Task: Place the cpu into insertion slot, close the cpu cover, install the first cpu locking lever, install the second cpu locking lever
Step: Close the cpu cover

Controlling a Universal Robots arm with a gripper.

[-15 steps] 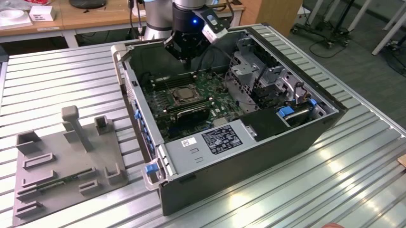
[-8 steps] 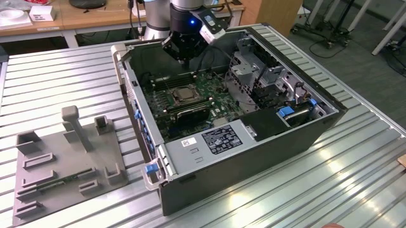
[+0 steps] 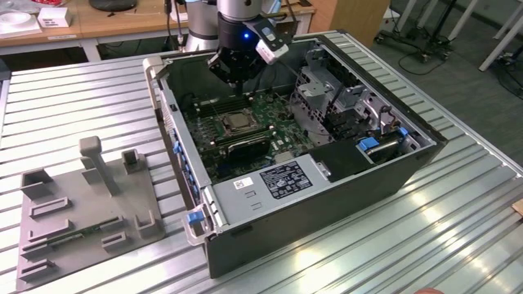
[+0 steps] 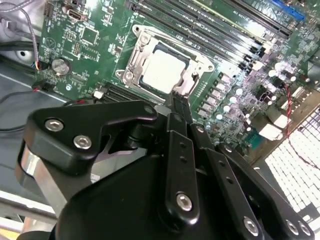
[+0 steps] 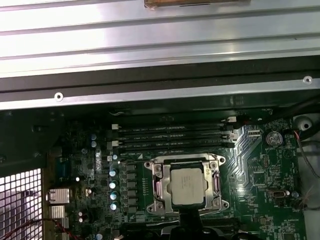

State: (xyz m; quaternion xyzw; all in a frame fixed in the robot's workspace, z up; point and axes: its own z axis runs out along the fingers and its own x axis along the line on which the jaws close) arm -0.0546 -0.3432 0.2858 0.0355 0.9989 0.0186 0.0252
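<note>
The cpu (image 4: pixel 162 70) (image 5: pixel 187 186) lies flat in the insertion slot (image 3: pixel 237 120) on the green board, pale face up. The silvery cpu cover (image 4: pixel 131 64) (image 5: pixel 161 187) is folded down around it, framing the chip. My gripper (image 3: pixel 237 90) hangs over the open computer case, just behind the socket and a short way above the board. In both wrist views its black fingertips (image 4: pixel 180 100) (image 5: pixel 192 222) sit at the socket's edge, shut, with nothing between them.
Long black memory slots (image 5: pixel 172 140) run beside the socket. The case wall (image 3: pixel 168 116) and a metal drive cage (image 3: pixel 327 98) close in the board. A grey fixture plate (image 3: pixel 82 208) lies on the slatted table at the exterior view's left.
</note>
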